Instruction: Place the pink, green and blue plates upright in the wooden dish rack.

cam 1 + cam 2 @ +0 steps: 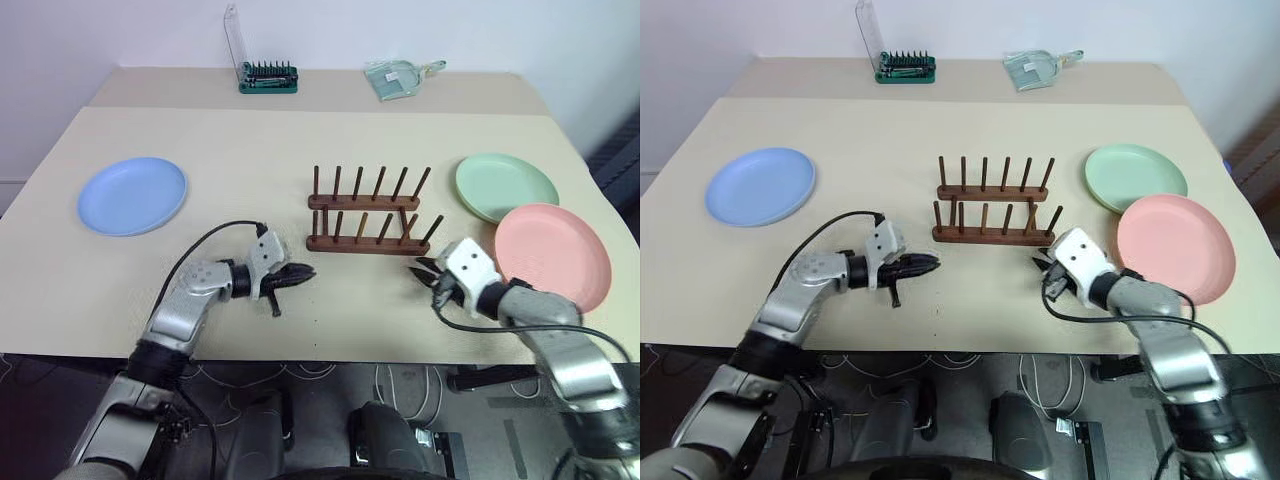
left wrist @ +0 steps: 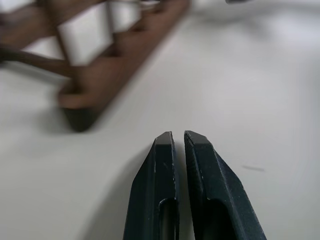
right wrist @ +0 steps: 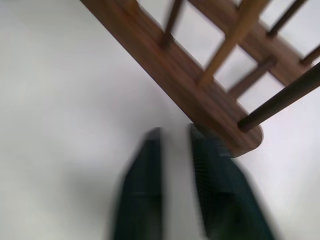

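We see the dark brown wooden dish rack (image 1: 366, 223) standing empty mid-table (image 1: 250, 140), bare tabletop around it. At its 9 o'clock lies the round blue plate (image 1: 132, 195); at 3 o'clock, the green plate (image 1: 505, 186) and pink plate (image 1: 552, 256) near the right edge. Left tool (image 1: 305, 272) is pressed together; right tool (image 1: 422, 270) is slightly spread, empty.

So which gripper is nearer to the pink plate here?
The right. The right gripper sits just off the pink plate on the rack side, its arm crossing the plate's near edge. The left gripper is beyond the wooden dish rack, much farther away.
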You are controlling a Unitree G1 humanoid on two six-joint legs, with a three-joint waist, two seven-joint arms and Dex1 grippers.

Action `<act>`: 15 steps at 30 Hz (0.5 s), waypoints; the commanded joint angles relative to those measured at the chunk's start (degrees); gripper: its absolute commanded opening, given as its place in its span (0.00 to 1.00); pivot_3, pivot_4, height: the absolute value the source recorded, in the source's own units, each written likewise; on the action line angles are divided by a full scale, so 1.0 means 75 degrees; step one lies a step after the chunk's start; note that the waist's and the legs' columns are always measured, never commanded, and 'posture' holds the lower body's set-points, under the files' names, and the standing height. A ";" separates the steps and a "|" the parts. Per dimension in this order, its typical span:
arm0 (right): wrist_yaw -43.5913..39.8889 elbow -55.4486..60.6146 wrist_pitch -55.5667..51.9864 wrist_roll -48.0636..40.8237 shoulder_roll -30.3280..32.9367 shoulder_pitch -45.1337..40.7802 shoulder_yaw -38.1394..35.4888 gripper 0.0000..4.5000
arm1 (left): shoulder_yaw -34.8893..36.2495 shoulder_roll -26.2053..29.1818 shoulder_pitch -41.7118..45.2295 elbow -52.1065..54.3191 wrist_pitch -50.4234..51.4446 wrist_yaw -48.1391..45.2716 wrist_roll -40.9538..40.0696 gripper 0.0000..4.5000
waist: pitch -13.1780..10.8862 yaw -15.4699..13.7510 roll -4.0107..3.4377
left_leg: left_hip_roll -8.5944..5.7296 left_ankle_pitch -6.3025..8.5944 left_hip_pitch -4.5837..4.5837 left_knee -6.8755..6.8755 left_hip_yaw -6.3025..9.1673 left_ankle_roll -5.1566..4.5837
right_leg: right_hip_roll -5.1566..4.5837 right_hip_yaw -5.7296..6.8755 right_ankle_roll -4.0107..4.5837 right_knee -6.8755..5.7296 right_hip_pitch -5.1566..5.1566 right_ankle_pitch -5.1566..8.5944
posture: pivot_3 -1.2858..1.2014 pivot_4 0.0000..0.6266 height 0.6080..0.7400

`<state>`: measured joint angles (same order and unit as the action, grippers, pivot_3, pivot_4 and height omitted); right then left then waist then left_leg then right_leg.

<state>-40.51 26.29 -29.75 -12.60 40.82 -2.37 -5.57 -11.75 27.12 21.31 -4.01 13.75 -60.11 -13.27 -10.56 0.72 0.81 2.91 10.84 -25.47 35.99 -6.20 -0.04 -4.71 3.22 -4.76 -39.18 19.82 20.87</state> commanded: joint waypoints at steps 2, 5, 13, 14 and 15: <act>-0.0221 0.1335 -0.0982 -0.0667 0.0751 0.0489 -0.1647 0.73 | 0.0160 0.0172 -0.0163 0.0883 0.0380 -0.0458 -0.0659 0.07 | 0.0001 -0.0001 0.0003 | 0.0000 0.0019 0.0013 0.0002 0.0012 -0.0029 | -0.0001 0.0005 0.0000 0.0003 -0.0018 0.0000 | 0.52 0.24 0.94; -0.0111 0.1294 -0.1148 -0.0421 0.1023 0.1099 -0.2340 0.99 | 0.0038 0.0118 -0.0158 0.0941 0.0408 -0.0598 -0.0747 0.07 | 0.0002 -0.0011 0.0004 | -0.0001 0.0031 0.0018 0.0001 0.0016 -0.0047 | -0.0004 0.0007 0.0001 0.0013 -0.0029 0.0000 | 0.52 0.24 0.94; 0.0668 0.0634 -0.0651 0.0422 0.0508 0.2351 -0.2422 0.99 | 0.0013 -0.0618 0.0288 0.0714 0.0102 -0.0851 -0.1051 0.07 | 0.0004 0.0033 0.0000 | -0.0004 0.0031 0.0016 0.0004 0.0013 -0.0051 | 0.0002 0.0007 0.0000 0.0019 -0.0029 0.0001 | 0.52 0.24 0.94; 0.0815 0.0502 -0.0583 0.0538 0.0437 0.2321 -0.2362 0.99 | 0.0006 -0.0653 0.0307 0.0684 0.0026 -0.0885 -0.1033 0.07 | 0.0008 0.0046 -0.0007 | -0.0004 0.0031 0.0018 0.0005 0.0013 -0.0050 | 0.0003 0.0006 0.0000 0.0014 -0.0027 0.0000 | 0.52 0.24 0.94; 0.0954 0.0352 -0.0517 0.0694 0.0405 0.2304 -0.2280 0.99 | 0.0000 -0.0687 0.0318 0.0651 -0.0062 -0.0901 -0.1011 0.07 | 0.0012 0.0053 -0.0013 | -0.0003 0.0030 0.0021 0.0003 0.0013 -0.0048 | 0.0005 0.0006 0.0000 0.0013 -0.0029 0.0000 | 0.52 0.24 0.94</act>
<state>-35.25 29.49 -35.13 -9.05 44.07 15.37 -22.63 -12.24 22.05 23.45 0.77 14.71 -66.31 -20.14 -10.48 1.11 0.71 2.90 11.06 -25.30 36.01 -6.10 -0.40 -4.66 3.27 -4.76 -39.08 19.61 20.87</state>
